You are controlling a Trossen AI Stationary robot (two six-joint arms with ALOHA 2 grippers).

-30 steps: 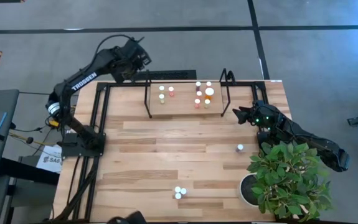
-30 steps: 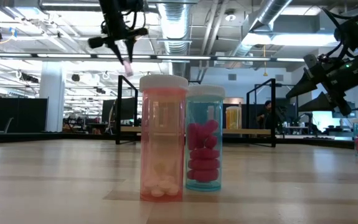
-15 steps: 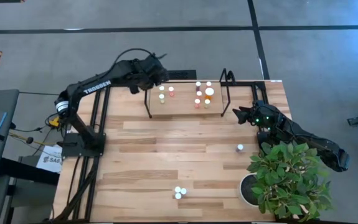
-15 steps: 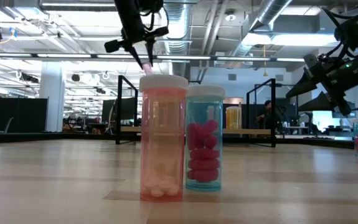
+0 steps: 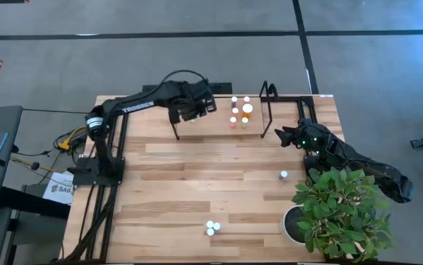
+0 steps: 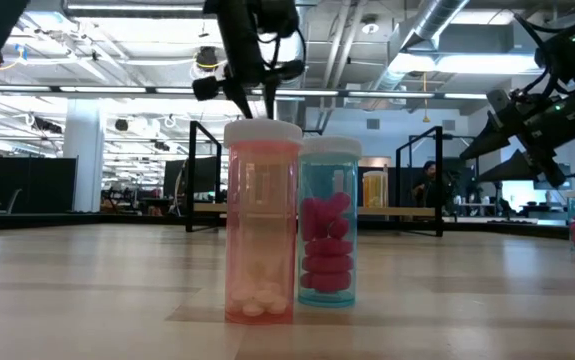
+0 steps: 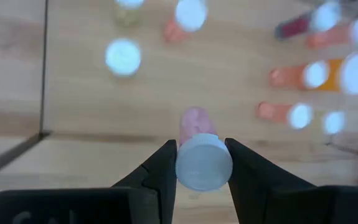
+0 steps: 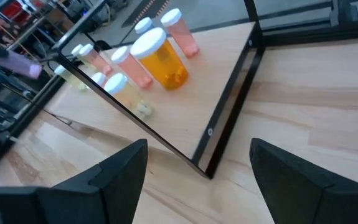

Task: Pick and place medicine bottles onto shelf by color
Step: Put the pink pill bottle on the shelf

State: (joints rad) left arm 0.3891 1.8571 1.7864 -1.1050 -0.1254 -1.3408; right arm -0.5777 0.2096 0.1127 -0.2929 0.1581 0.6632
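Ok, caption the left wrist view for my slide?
Left end effector holds a white-capped pink medicine bottle above the shelf.

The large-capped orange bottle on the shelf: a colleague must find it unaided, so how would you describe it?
Start at the shelf, the light board in black tubing at the table's far edge. Bottles cluster toward its right hoop, on the right arm's side. Among them, the orange bottle has a clearly wider white cap and a fatter amber body than its slim pink neighbours.
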